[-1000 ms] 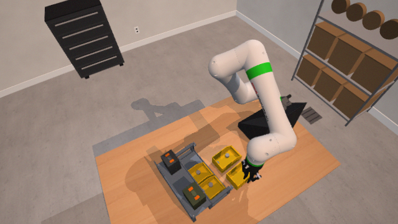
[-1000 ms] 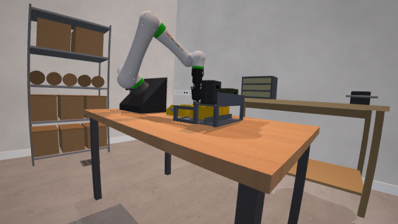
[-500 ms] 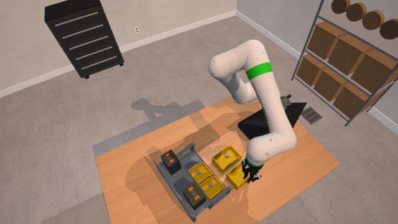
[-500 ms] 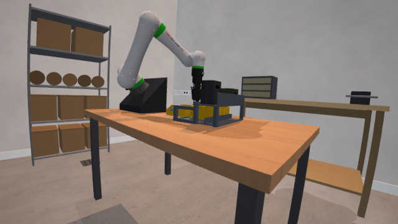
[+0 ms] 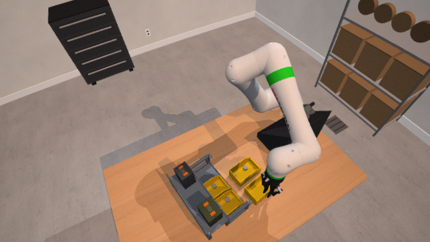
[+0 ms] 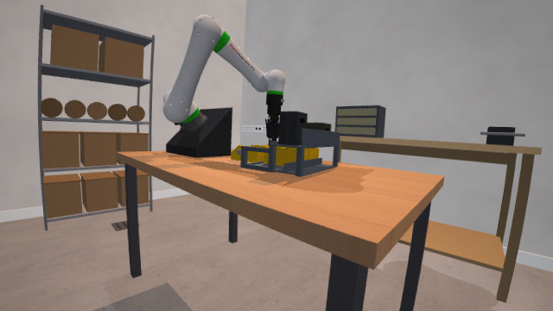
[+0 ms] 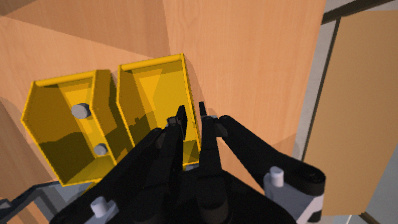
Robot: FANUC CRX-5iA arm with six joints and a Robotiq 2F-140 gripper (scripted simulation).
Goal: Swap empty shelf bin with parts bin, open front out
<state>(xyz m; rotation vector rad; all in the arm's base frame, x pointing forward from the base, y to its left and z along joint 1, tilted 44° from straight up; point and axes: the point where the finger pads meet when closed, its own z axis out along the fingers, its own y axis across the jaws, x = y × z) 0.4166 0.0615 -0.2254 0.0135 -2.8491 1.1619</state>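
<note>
Above the table (image 5: 302,198) (image 6: 259,190) (image 7: 250,60), the gripper's (image 5: 273,187) (image 6: 273,139) (image 7: 194,107) fingers stand narrowly parted at the empty bin's (image 5: 256,190) (image 7: 159,100) wall; red arm lettering is unreadable.

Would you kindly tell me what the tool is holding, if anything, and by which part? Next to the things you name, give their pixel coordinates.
Nothing appears to be held: the tool's (image 5: 271,193) (image 6: 273,139) (image 7: 192,107) fingers stand apart, straddling one side wall of the empty yellow bin (image 5: 256,191) (image 7: 165,92) without clamping it.

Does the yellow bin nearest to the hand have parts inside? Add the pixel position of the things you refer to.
No, in the wrist view the nearest bin (image 5: 256,192) (image 7: 165,92) shows only bare yellow walls.
</note>
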